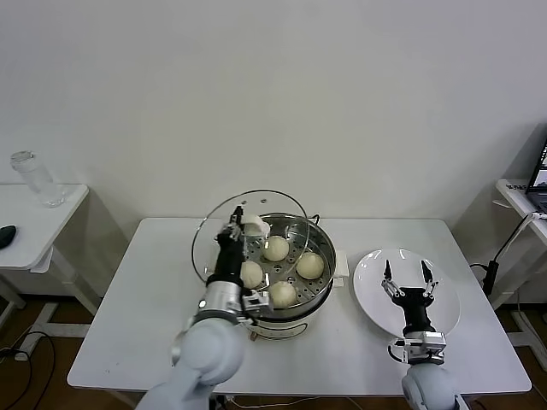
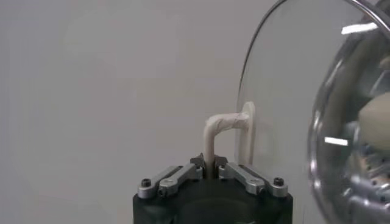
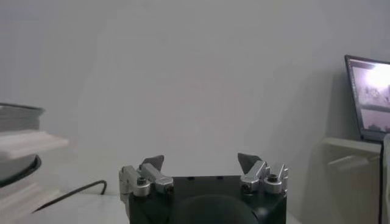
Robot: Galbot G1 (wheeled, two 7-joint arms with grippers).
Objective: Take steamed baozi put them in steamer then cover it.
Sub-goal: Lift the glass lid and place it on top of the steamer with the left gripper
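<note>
The steel steamer (image 1: pixel 317 241) stands mid-table with several cream baozi (image 1: pixel 275 248) on its perforated tray. My left gripper (image 1: pixel 237 224) is shut on the white handle (image 2: pixel 214 129) of the clear glass cover (image 1: pixel 214 231). It holds the cover tilted on edge over the steamer's left rim. The cover's glass (image 2: pixel 286 91) and the baozi behind it show in the left wrist view. My right gripper (image 1: pixel 407 275) is open and empty above the white plate (image 1: pixel 444 309); its jaws (image 3: pixel 200 163) stand wide apart.
The bare white plate lies right of the steamer. A side table with a clear jar (image 1: pixel 36 179) stands at far left. Another table with a laptop (image 3: pixel 367 97) is at far right. A cable (image 1: pixel 504 256) hangs beside the table's right edge.
</note>
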